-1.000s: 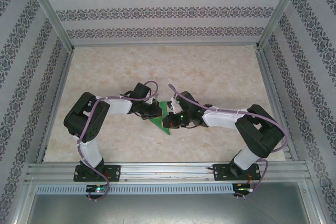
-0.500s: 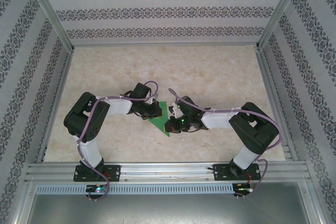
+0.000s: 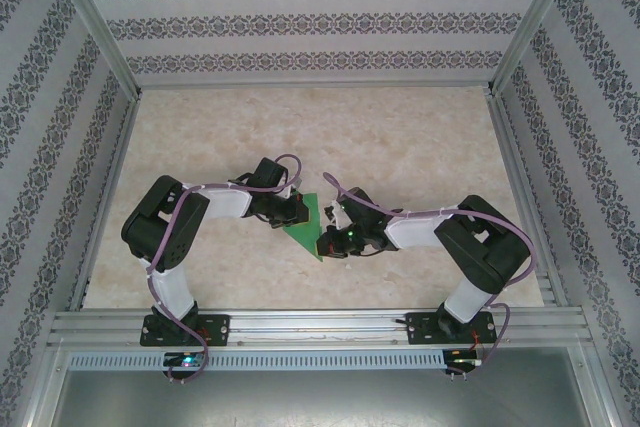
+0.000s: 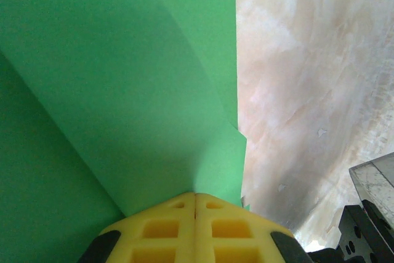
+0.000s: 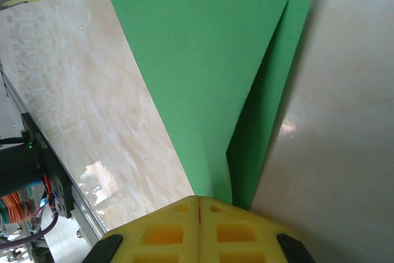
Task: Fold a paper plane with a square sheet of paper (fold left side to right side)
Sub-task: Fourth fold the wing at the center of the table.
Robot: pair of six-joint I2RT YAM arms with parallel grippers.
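Since one second ago, the right gripper (image 3: 330,241) has shifted toward the lower edge of the top view, and its forearm now lies flatter. The left arm has held its position.

The green sheet of paper (image 3: 306,228) lies just below the centre of the top view, directly between the two grippers. It shows as a folded triangle with its point toward the lower edge.

- Left gripper (image 3: 296,210): the yellow fingers (image 4: 166,229) are pressed together on the sheet (image 4: 117,90), which fans out from their seam across the left and centre of the wrist view.
- Right gripper (image 5: 199,200): the fingers are closed in the same way. Two layers of the sheet (image 5: 203,60) rise from the seam toward the upper right, the under layer's edge offset to the right.

The marble-patterned table (image 3: 400,137) is bare on all sides of the sheet, with the widest room toward the upper part of the frame. Patterned walls (image 3: 300,22) enclose three sides, and an aluminium rail (image 3: 320,325) crosses the lower edge.

Both arms hold their elbows outward, and their forearms converge on the centre.
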